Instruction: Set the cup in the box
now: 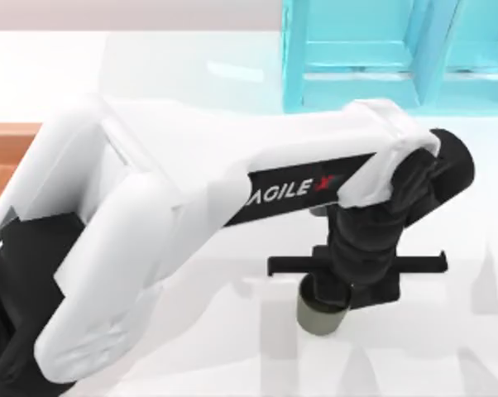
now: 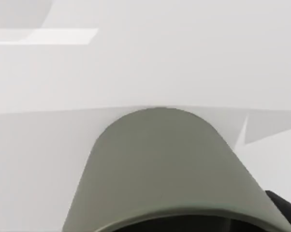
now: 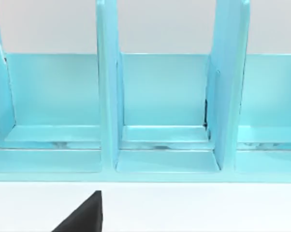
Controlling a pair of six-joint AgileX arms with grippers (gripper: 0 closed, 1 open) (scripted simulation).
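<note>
While the white tabletop (image 1: 447,364) spreads under everything, the largest thing upon it is the left arm (image 1: 150,240), a white AgileX arm with black joints that reaches from the table's left edge across to the middle. Behind it, at the far side and right of centre, stands the cyan-blue shelf unit with upright dividers and open compartments (image 1: 373,58); the right wrist view looks straight into those compartments (image 3: 165,96) across a strip of white table, with a dark wedge of that arm's own hardware at the picture's edge.

At the far left edge of the table lies a corner of the large shallow box with a light tan wooden rim and orange-brown floor (image 1: 9,136), mostly covered by the arm.

The left gripper (image 1: 336,289), black with a wide crossbar, points down directly over the small dark olive-grey cylindrical cup (image 1: 321,316), right of the table's centre and well apart from the box. The cup stands upright on the table. In the left wrist view the cup's matte wall (image 2: 160,169) sits very close. How far the jaws stand apart, and whether they grip the cup, I cannot tell.
</note>
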